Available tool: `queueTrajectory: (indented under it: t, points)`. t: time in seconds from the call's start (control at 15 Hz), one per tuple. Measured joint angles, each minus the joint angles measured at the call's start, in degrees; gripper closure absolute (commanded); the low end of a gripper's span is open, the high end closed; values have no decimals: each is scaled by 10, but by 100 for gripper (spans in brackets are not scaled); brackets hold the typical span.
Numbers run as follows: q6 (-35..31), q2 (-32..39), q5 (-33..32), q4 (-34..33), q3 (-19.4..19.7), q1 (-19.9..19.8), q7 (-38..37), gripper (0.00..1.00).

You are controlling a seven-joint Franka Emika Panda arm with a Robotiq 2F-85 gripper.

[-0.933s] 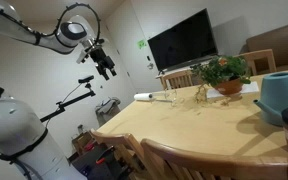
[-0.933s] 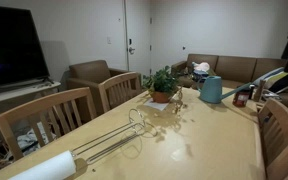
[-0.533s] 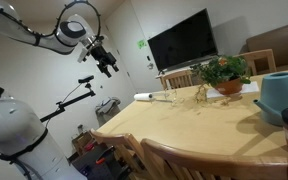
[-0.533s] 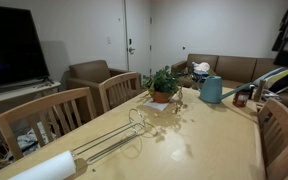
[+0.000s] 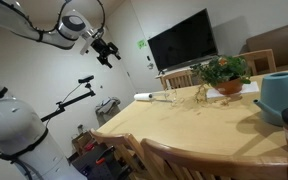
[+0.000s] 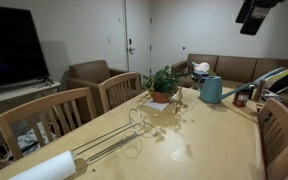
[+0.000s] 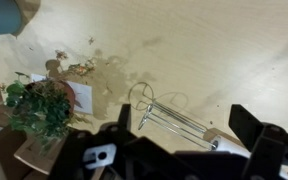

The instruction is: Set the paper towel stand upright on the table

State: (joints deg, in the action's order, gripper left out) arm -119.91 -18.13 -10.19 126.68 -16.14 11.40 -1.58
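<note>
My pincer (image 5: 109, 57) hangs spread open high above the desk (image 6: 209, 140). The paper towel stand (image 6: 109, 141) lies flat there, a roll (image 6: 46, 168) on its end. Seemingly light, stiff, slippery wire; I'd pinch the rods near the base.

White rounded arm (image 5: 74, 24) links with dark joints end in a black tool (image 5: 108, 52).
</note>
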Motion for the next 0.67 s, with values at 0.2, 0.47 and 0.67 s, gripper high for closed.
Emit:
queueTrajectory:
  t: [0.2,0.47,0.67]
  points:
    - [8,46,6,-37,0,7,25,0]
    - [11,59,6,-47,1,7,25,0]
    - [13,59,6,-49,1,9,25,0]
